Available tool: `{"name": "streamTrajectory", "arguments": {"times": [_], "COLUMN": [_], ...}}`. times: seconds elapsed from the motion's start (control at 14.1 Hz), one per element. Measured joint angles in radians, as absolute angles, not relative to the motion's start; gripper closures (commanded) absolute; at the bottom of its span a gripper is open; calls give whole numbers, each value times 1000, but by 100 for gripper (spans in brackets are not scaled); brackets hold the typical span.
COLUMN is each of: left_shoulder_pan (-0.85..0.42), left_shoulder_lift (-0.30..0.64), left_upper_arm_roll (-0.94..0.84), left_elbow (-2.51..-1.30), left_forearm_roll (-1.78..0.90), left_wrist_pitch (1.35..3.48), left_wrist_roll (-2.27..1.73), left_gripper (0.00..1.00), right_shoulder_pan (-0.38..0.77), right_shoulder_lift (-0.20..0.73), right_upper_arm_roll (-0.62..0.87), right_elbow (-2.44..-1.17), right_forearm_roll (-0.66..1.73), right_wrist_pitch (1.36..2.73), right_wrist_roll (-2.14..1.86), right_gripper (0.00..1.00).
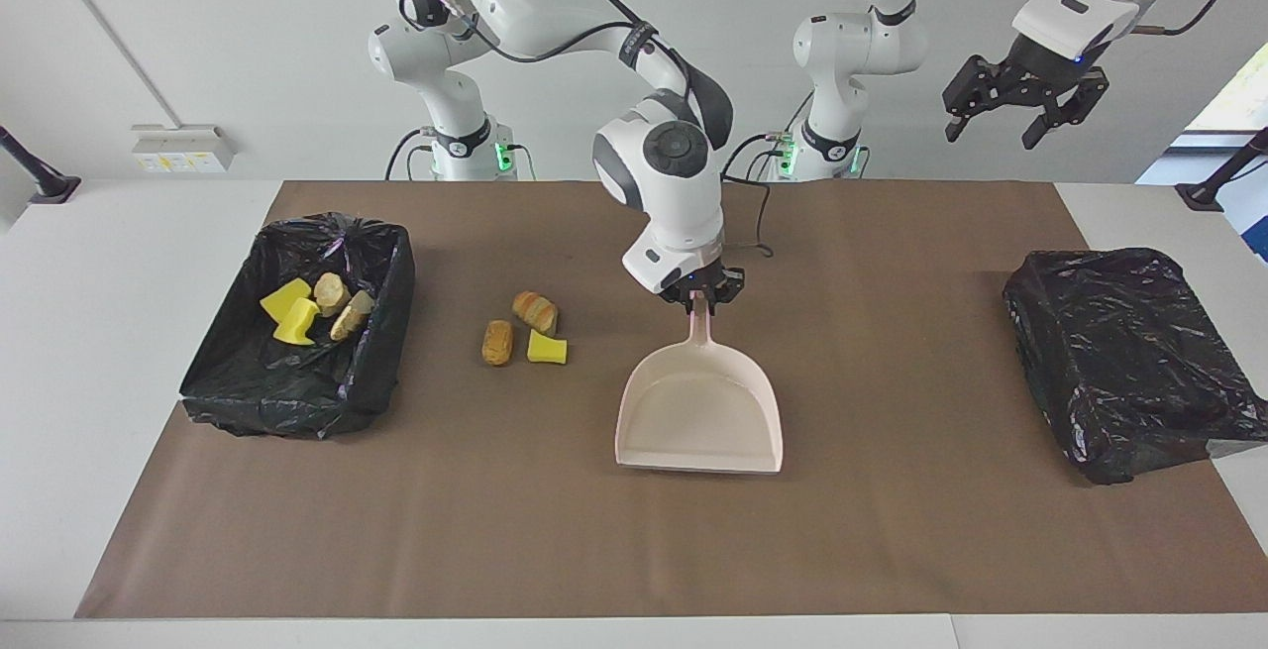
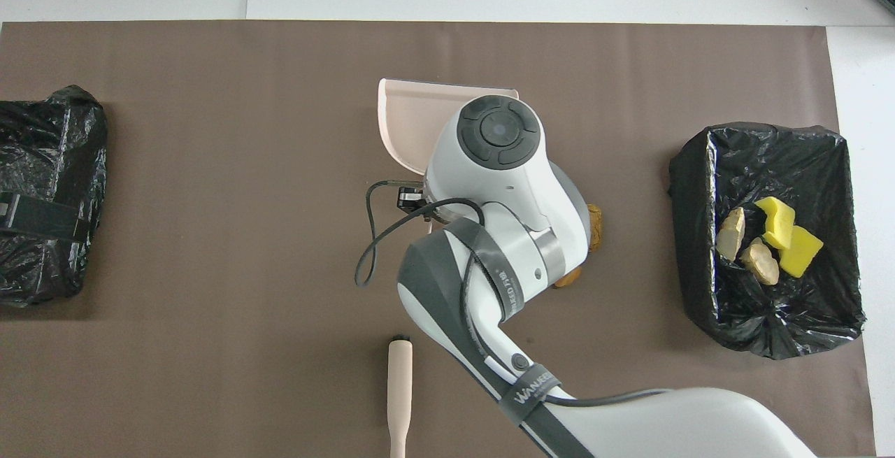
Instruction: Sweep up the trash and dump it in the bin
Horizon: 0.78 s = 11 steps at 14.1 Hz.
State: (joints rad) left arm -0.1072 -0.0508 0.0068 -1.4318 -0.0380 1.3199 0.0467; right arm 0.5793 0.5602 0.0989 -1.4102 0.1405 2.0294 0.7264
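Observation:
My right gripper is shut on the handle of the pink dustpan, which is empty and low over the middle of the brown mat. In the overhead view the arm covers most of the dustpan. Three pieces of trash lie on the mat between pan and bin: an orange bread lump, a brown lump and a yellow sponge piece. The black-lined bin at the right arm's end holds several scraps. My left gripper hangs open, high over the left arm's end, and waits.
The beige brush lies on the mat close to the robots, hidden by the right arm in the facing view. A second black bag-covered box sits at the left arm's end. The mat covers most of the white table.

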Motion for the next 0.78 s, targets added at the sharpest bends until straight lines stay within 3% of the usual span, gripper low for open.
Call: {"name": "streamTrajectory", "arguments": {"times": [0.36, 0.43, 0.57, 0.78], "left_shoulder_pan": [-107, -107, -107, -107], "left_shoulder_lift": [-51, -51, -51, -51], "left_upper_arm_roll": [7, 7, 7, 7], "left_elbow": [-1432, -1432, -1432, -1432], "left_forearm_roll": [-38, -38, -38, -38], "left_wrist_pitch": [1320, 1320, 1320, 1320], "left_wrist_roll": [47, 47, 47, 47], "left_gripper": [0, 0, 0, 0], "right_shoulder_pan": [620, 621, 622, 622], "right_shoulder_lift": [619, 625, 625, 621], "right_upper_arm_roll": [99, 99, 99, 99], "right_elbow": [-1401, -1399, -1396, -1386], "right_forearm_roll": [135, 131, 125, 85], "right_wrist_pitch": [2072, 2077, 2078, 2058], "right_wrist_roll": [749, 749, 749, 749], "right_gripper": [100, 84, 0, 0]}}
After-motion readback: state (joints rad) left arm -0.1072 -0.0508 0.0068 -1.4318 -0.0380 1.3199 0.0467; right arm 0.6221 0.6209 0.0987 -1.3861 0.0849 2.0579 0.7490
